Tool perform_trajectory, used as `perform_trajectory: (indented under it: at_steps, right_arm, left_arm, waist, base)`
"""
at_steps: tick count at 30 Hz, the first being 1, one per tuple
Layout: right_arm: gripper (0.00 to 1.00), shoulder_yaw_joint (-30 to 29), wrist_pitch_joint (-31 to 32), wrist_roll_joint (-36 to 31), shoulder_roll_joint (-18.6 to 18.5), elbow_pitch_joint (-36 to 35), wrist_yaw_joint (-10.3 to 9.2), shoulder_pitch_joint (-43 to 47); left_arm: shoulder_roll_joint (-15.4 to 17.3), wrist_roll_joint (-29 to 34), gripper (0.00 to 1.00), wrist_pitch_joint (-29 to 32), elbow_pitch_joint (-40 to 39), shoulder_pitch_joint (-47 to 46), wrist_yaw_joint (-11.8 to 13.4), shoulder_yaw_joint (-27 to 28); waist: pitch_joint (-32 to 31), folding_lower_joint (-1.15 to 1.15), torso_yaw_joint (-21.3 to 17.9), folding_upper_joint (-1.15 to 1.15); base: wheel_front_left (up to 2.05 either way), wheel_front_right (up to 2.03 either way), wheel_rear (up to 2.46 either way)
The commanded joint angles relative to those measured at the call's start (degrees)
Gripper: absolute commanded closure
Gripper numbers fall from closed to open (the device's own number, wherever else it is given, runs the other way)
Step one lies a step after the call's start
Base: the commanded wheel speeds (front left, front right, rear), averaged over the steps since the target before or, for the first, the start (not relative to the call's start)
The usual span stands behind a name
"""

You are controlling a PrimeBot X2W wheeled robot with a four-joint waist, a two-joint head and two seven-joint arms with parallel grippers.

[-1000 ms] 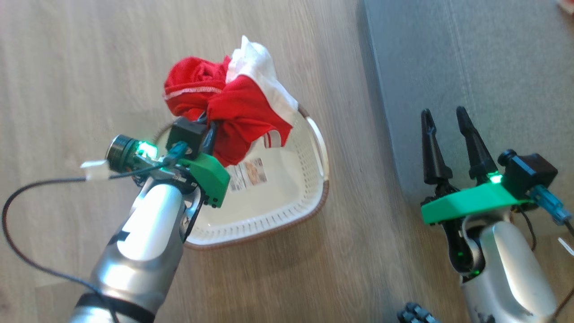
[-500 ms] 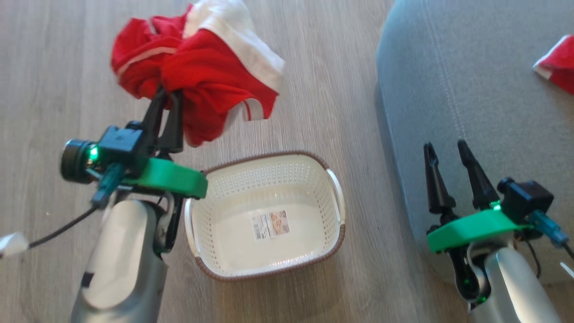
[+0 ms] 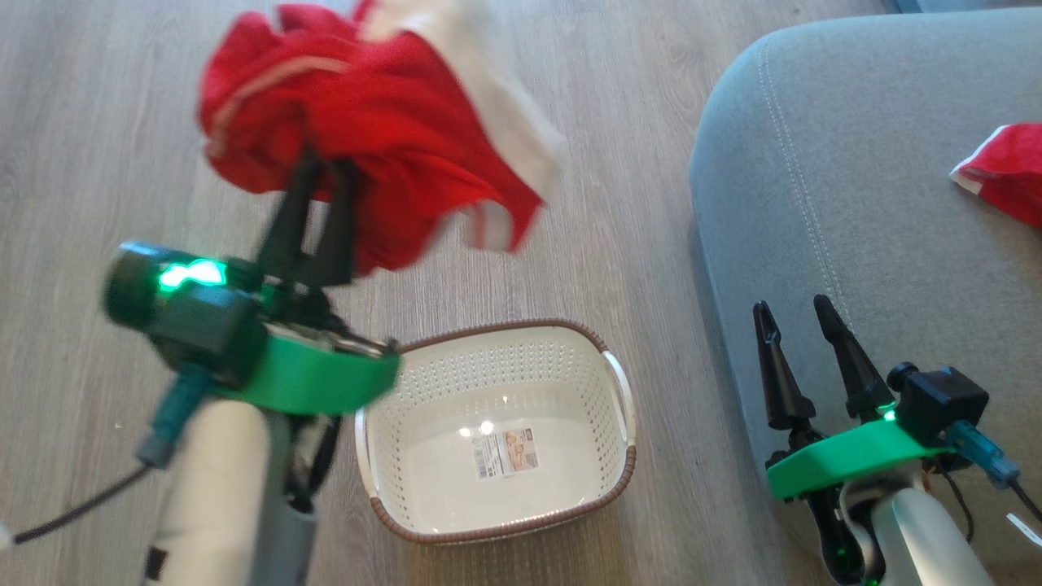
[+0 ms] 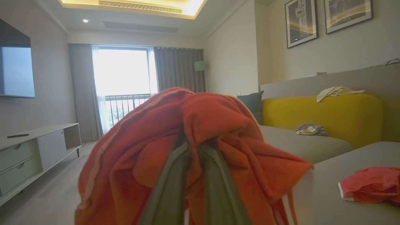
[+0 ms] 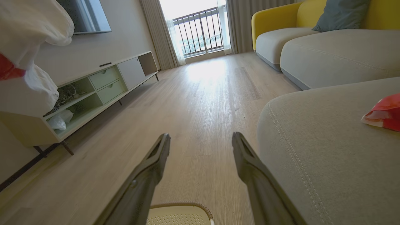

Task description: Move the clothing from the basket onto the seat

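Head view: left gripper (image 3: pixel 326 175) clamps clothing (image 3: pixel 383 122); right gripper (image 3: pixel 791 306) spread over seat (image 3: pixel 863 203) edge.

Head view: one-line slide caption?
Left gripper holds a red-and-white clothing bundle clear of the empty basket; open right gripper hovers by the grey seat.

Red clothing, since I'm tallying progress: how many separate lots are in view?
2: one bunch in the left gripper above the floor; one piece on the seat. The bunch may hide several garments.

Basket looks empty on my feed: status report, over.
Left gripper shut on red-and-white clothing bundle, aloft. Right gripper open, empty, at seat edge. Basket empty; one red garment on seat. No obstruction seen.
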Motion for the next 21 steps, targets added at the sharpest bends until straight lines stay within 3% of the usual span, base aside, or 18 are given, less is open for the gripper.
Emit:
perform_trajectory:
  at_steps: [1, 10, 21]
  right_arm:
    - [0.00, 1.6, -0.1, 0.4, -0.4, -2.3, -0.01, -0.8]
    - [0.00, 2.2, -0.1, 0.9, -0.5, -3.3, -0.01, -0.6]
    - [0.00, 2.9, -0.1, 0.7, -1.0, -3.5, -0.01, -0.8]
  left_arm:
    - [0.5, 0.5, 1.00, -0.5, -2.3, -0.7, -0.7, 0.2]
    - [0.4, 2.2, 1.00, -0.5, -1.5, 3.6, -2.9, -8.3]
    - [0.4, 2.5, 1.00, -0.5, -0.8, 3.9, -2.6, -10.1]
  waist:
    - [-0.3, 0.01, 0.3, 0.00]
    - [-0.8, 0.01, 0.4, 0.00]
    - [-0.2, 0.01, 0.5, 0.00]
  base:
    - [0.00, 0.00, 0.00]
    - [0.00, 0.00, 0.00]
    - [0.00, 0.00, 0.00]
